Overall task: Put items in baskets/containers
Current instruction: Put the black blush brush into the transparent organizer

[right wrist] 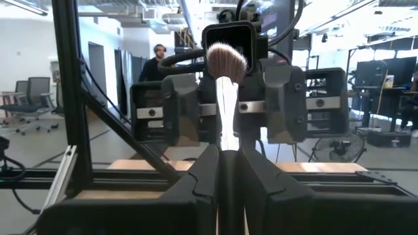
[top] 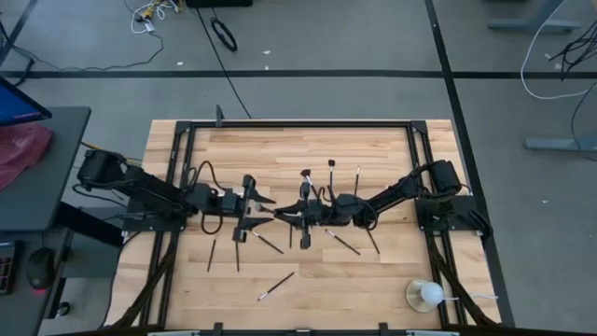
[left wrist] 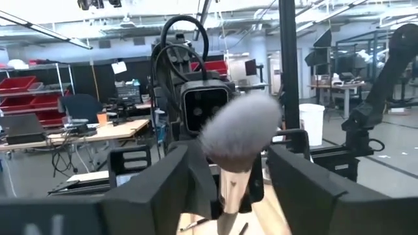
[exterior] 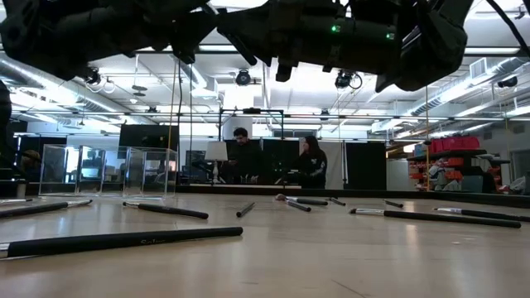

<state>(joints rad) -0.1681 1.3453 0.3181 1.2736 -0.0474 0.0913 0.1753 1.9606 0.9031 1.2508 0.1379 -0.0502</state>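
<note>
My right gripper (right wrist: 226, 156) (top: 285, 209) is shut on a makeup brush (right wrist: 226, 98) with a silver ferrule and a fluffy brownish head, held above the table's middle. My left gripper (left wrist: 228, 160) (top: 265, 202) faces it, open. Its fingers (right wrist: 177, 108) stand on either side of the brush head (left wrist: 240, 129) without touching it. Several slim dark brushes (top: 269, 243) lie flat on the wooden table (top: 373, 280); some also show in the low view (exterior: 166, 210). The clear holder shows plainly in the low view. My right gripper pinches the brush's handle (right wrist: 226, 145) just below the silver ferrule, between its two fingers. The brush lies along the fingers and sticks out past their tips toward my left gripper, bristle head foremost. It is lifted clear of the table.
A white ball-like object with a stick (top: 427, 295) sits at the table's near right corner. One loose brush (top: 276, 286) lies toward the near edge. A black frame (top: 298, 124) borders the table. People stand in the room beyond the table (exterior: 273, 161).
</note>
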